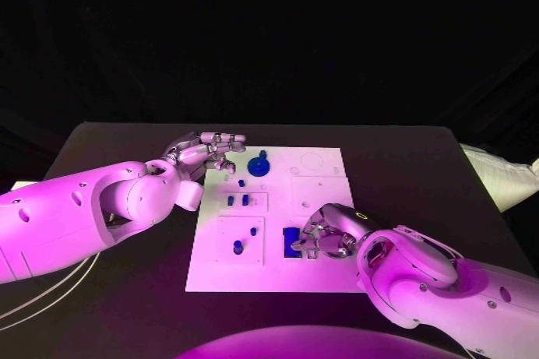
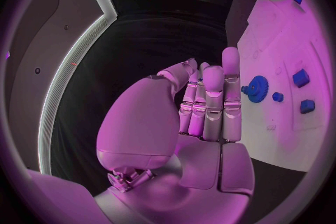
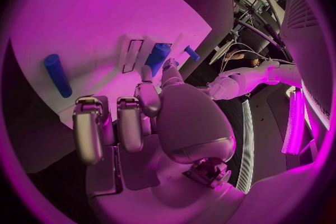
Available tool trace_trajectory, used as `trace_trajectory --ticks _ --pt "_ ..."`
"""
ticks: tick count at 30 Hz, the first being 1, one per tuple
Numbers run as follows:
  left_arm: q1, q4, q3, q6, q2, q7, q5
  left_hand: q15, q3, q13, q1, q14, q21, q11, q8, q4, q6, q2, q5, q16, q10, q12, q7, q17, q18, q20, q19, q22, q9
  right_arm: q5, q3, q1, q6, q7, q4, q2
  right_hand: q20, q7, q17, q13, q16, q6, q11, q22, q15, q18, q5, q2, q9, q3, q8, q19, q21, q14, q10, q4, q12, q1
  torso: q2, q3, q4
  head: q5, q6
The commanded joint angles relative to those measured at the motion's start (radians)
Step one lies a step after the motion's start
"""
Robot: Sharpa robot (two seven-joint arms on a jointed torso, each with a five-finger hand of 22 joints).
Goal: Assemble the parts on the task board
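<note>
The white task board (image 1: pixel 320 168) lies in the middle of the black table. My left hand (image 1: pixel 209 152) hovers at the board's far left corner, fingers straight (image 2: pixel 213 102) and holding nothing. A blue gear (image 1: pixel 259 167) (image 2: pixel 257 88) stands on the board just beside it. Small blue parts (image 1: pixel 237 198) (image 2: pixel 301 77) sit in the recesses nearer me. My right hand (image 1: pixel 323 233) (image 3: pixel 157 117) is over the board's near right part. Two of its fingertips (image 3: pixel 169 69) are above the end of a long blue block (image 1: pixel 292 242) (image 3: pixel 158 56) that rests on the board beside a slot.
Two more small blue parts (image 1: pixel 238 247) lie in the near left recess. A blue rod (image 3: pixel 57 74) lies on the board away from the right hand. Bare black table (image 1: pixel 135 141) surrounds the board, and white cables (image 1: pixel 45 297) trail at the near left.
</note>
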Motion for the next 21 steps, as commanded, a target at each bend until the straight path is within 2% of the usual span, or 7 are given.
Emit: trace_trajectory --ticks 1,5,10,14,15,17,21 --pt "0.000 0.003 0.001 0.020 -0.002 0.004 -0.003 0.000 -0.007 0.001 -0.001 -0.009 -0.006 -0.002 0.004 0.000 -0.007 0.007 0.002 0.006 -0.006 0.005 -0.002 0.000 0.019 0.005 -0.004 -0.001 -0.001 0.027 0.004 -0.001 -0.055 0.000 0.026 -0.028 -0.006 0.000 0.134 0.002 0.000 -0.006 -0.001 0.193 0.001 -0.004 0.031 0.004 -0.001 0.001 -0.007 0.067 0.000 0.078 0.005 0.018 0.002 -0.020 0.000 0.0020 -0.0026 0.002 0.002" --pt "0.000 0.003 0.001 0.019 -0.005 0.005 -0.003 0.000 -0.007 0.001 -0.001 -0.009 -0.006 -0.002 0.004 0.000 -0.007 0.007 0.002 0.006 -0.006 0.005 -0.002 0.000 0.019 0.005 -0.004 -0.001 -0.001 0.078 0.012 0.010 -0.061 -0.001 0.062 -0.093 -0.004 0.001 0.135 0.003 0.001 -0.008 0.001 0.193 0.002 -0.004 0.052 0.006 -0.001 0.004 -0.014 0.067 -0.001 0.079 0.005 0.031 0.001 -0.031 -0.002 -0.0005 -0.0036 -0.003 0.003" --pt "0.000 0.002 0.000 0.017 -0.008 0.006 -0.003 0.000 -0.007 0.001 -0.001 -0.009 -0.006 -0.002 0.004 0.000 -0.007 0.007 0.002 0.006 -0.006 0.005 -0.002 0.000 0.019 0.005 -0.004 -0.001 -0.001 0.106 0.015 0.030 -0.052 0.000 0.075 -0.174 -0.003 0.005 0.136 -0.002 0.001 -0.017 0.003 0.191 0.004 -0.003 0.072 0.005 -0.005 0.012 -0.027 0.066 -0.002 0.079 -0.001 0.032 -0.011 -0.022 -0.004 -0.0003 -0.0119 -0.013 0.010" --pt "0.000 0.004 0.000 0.018 -0.011 0.006 -0.005 0.000 -0.007 0.002 0.000 -0.009 -0.006 -0.002 0.005 0.000 -0.008 0.008 0.003 0.006 -0.007 0.006 -0.003 0.000 0.019 0.005 -0.004 -0.001 -0.001 0.093 0.016 0.035 -0.042 0.002 0.064 -0.211 -0.001 0.006 0.131 -0.018 -0.003 -0.016 0.004 0.186 0.005 -0.002 0.098 0.007 -0.007 0.025 -0.038 0.063 -0.006 0.077 -0.014 0.028 -0.037 -0.005 -0.003 0.0032 -0.0216 -0.016 0.017" --pt "0.000 0.004 0.000 0.018 -0.011 0.006 -0.006 0.000 -0.007 0.002 0.000 -0.009 -0.006 -0.002 0.005 0.000 -0.008 0.008 0.003 0.006 -0.007 0.006 -0.003 0.000 0.019 0.005 -0.004 -0.001 -0.001 0.085 0.016 0.035 -0.039 0.002 0.060 -0.216 -0.001 0.006 0.131 -0.023 -0.003 -0.016 0.005 0.186 0.005 -0.002 0.101 0.007 -0.008 0.027 -0.041 0.062 -0.006 0.077 -0.017 0.028 -0.045 -0.002 -0.003 0.0040 -0.0232 -0.019 0.015" --pt "-0.001 0.005 0.000 0.019 -0.011 0.006 -0.006 0.000 -0.007 0.002 0.000 -0.009 -0.006 -0.002 0.005 0.000 -0.008 0.008 0.003 0.006 -0.007 0.006 -0.003 0.000 0.019 0.005 -0.004 -0.001 -0.001 0.059 0.016 0.034 -0.027 0.002 0.051 -0.224 0.000 0.006 0.131 -0.032 -0.004 -0.015 0.005 0.185 0.006 -0.002 0.106 0.008 -0.010 0.032 -0.045 0.062 -0.007 0.077 -0.023 0.029 -0.059 0.004 -0.003 0.0057 -0.0250 -0.022 0.013" --pt "-0.002 0.007 0.000 0.021 -0.010 0.006 -0.007 0.000 -0.007 0.002 0.001 -0.010 -0.006 -0.002 0.005 -0.001 -0.008 0.008 0.003 0.006 -0.007 0.007 -0.003 -0.001 0.019 0.005 -0.004 -0.001 -0.001 0.033 0.016 0.031 0.000 -0.001 0.033 -0.227 0.000 0.007 0.125 -0.068 -0.008 -0.012 0.005 0.180 0.006 -0.001 0.113 0.010 -0.013 0.040 -0.055 0.059 -0.010 0.075 -0.042 0.032 -0.110 0.010 -0.004 0.0053 -0.0253 -0.035 0.013"
